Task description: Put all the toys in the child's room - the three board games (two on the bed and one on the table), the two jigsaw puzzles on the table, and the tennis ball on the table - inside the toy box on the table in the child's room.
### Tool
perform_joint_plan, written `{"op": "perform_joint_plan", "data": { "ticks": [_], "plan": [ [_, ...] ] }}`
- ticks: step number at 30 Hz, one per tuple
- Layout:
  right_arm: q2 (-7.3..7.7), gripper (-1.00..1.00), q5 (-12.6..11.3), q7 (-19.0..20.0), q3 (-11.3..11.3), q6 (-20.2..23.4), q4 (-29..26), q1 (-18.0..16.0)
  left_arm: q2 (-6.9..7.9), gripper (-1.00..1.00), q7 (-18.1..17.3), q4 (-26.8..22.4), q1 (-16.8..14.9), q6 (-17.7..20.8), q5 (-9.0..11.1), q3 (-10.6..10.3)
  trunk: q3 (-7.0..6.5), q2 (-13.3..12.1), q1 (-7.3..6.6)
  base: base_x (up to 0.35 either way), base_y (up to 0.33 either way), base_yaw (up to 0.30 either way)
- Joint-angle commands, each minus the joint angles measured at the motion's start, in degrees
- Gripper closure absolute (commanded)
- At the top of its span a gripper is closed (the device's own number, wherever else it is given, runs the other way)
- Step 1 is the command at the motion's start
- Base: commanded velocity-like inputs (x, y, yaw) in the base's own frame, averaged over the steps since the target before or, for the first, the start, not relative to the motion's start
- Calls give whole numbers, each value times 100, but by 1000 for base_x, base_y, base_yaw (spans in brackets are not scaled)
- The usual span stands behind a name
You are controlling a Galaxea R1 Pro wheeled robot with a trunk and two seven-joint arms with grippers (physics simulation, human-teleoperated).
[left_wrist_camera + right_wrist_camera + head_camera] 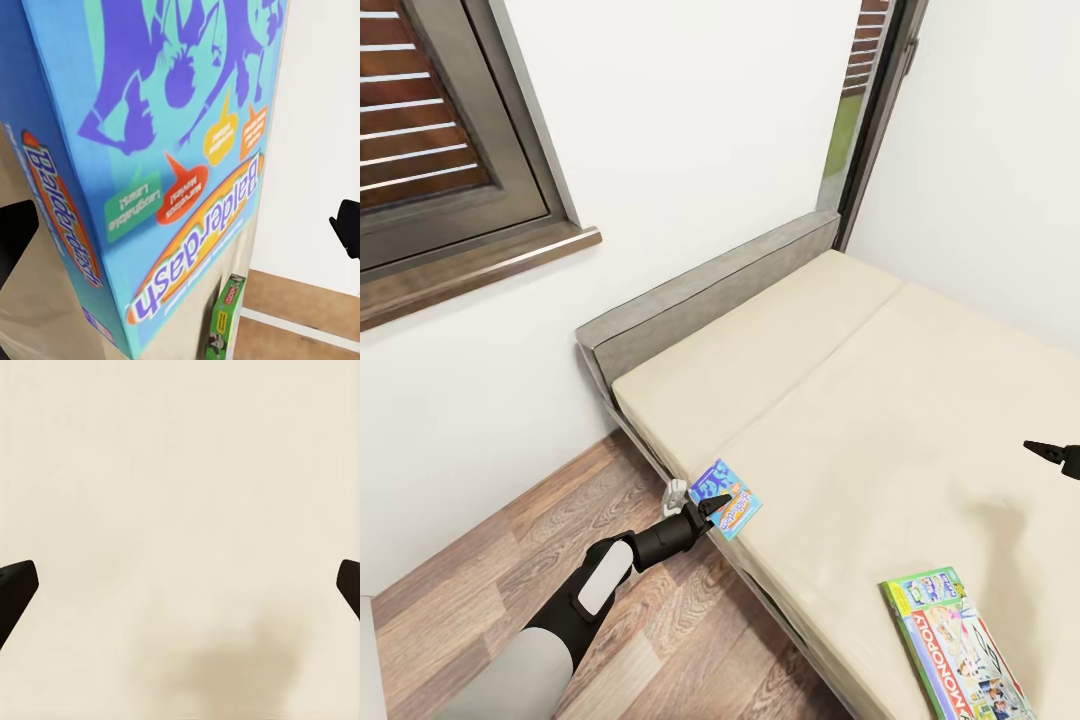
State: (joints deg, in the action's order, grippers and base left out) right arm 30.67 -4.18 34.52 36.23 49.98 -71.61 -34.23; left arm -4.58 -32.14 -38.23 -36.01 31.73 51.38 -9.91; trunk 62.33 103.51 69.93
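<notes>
At the bed's [880, 400] near corner, the left gripper [712, 507] is open around the blue board game [726, 498], resting on the bed at the mattress edge; the left wrist view shows the box [150, 172] close to the camera between wide-open fingers. No game is picked up yet, none boxed yet as far as shown. The green board game [952, 645] lies flat on the bed, toward its foot, untouched. The right gripper [1050, 452] hovers above the mattress, fingers [15, 589] spread wide, empty. The left arm reaches forward, low and extended.
</notes>
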Motion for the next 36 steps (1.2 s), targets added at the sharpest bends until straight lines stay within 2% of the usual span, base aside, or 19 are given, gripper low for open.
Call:
{"op": "perform_joint_plan", "data": {
  "ticks": [1, 36],
  "plan": [
    [0, -100, -42, -7, 7, 46, -2, -4, 1, -100, 6, 0, -3, 44, 48, -2, 4, 2, 0, 0, 0, -14],
    [0, -100, -43, -7, 6, 46, -2, -4, -5, -100, -2, 0, -3, 44, 59, -2, 4, 2, 0, 0, 0, -2]
  ]
}}
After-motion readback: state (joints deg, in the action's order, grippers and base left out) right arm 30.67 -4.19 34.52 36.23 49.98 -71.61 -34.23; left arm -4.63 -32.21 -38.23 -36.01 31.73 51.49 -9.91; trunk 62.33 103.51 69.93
